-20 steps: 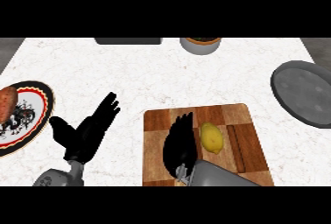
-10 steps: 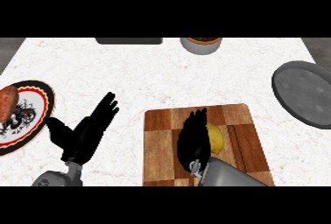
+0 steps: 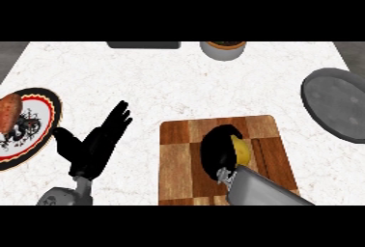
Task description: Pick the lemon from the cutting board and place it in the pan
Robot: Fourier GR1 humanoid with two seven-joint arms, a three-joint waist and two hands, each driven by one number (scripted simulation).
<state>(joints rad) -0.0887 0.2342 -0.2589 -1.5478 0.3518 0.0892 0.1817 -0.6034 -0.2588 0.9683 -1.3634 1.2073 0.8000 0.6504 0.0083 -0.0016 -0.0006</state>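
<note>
Right hand (image 3: 218,150) curled over the lemon (image 3: 243,149) on the board (image 3: 184,164), fingers wrapping its left side. Pan (image 3: 335,108) lies well apart, up and right of that hand. Left hand (image 3: 96,144) rests open on the surface (image 3: 178,82), beside a plate (image 3: 43,120).

Right hand (image 3: 217,150) curled round lemon (image 3: 244,149) on cutting board (image 3: 182,164), left hand (image 3: 96,144) open, pan (image 3: 335,108) at right

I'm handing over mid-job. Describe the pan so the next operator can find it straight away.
Start at the wooden cutting board at the counter's near middle, where the right robot hand curls over the lemon. Look right and farther back: the pan is the round grey dish at the right edge, unlike the patterned plate at left.
</note>
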